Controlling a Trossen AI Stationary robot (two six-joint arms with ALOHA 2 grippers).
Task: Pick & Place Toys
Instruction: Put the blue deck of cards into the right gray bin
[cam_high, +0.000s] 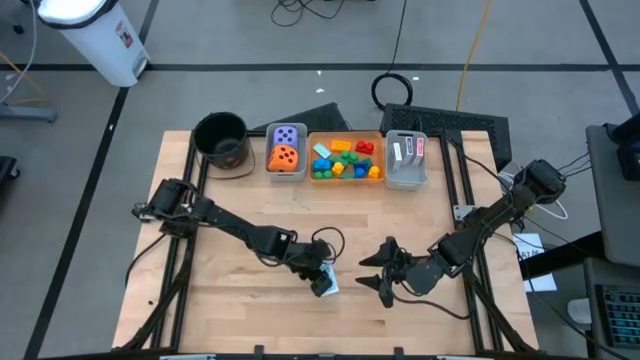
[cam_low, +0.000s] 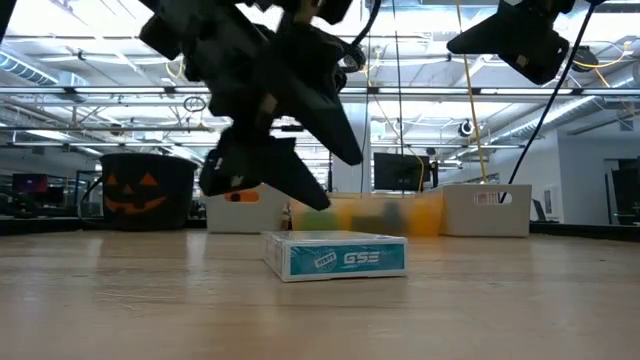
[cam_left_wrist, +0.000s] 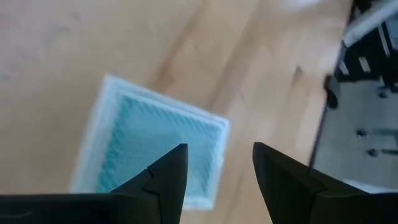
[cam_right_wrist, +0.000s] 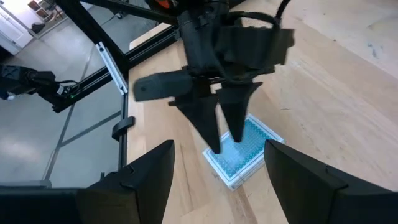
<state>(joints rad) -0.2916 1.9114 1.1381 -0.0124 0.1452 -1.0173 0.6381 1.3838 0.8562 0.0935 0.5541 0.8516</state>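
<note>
A: Progress check. Purple and orange dotted dice sit in the small grey bin (cam_high: 286, 150); the small coloured plastic bricks (cam_high: 345, 160) fill the orange rectangular bin (cam_high: 345, 136); a few flat cards stand in the grey bin at right (cam_high: 406, 161). One item left out as far as I can see: a flat teal-and-white card box (cam_low: 335, 255), lying on the table near the front edge.

B: Grippers?

A: Left gripper (cam_right_wrist: 219, 127) hangs directly above that box, fingers partly apart, tips clear of it, holding nothing. Right gripper (cam_high: 383, 271) waits just beside it, fingers spread, empty.

B: So the last pick is not yet made?

A: My reading, yes. Grasp, then carry to the card bin.

B: Surface, room?

A: Light wooden tabletop (cam_high: 240, 290) on a black frame. Round black pot (cam_high: 221, 138) with a pumpkin face at the back left. Beyond: grey floor, cables, a white bin, an open workshop with ceiling lights.
</note>
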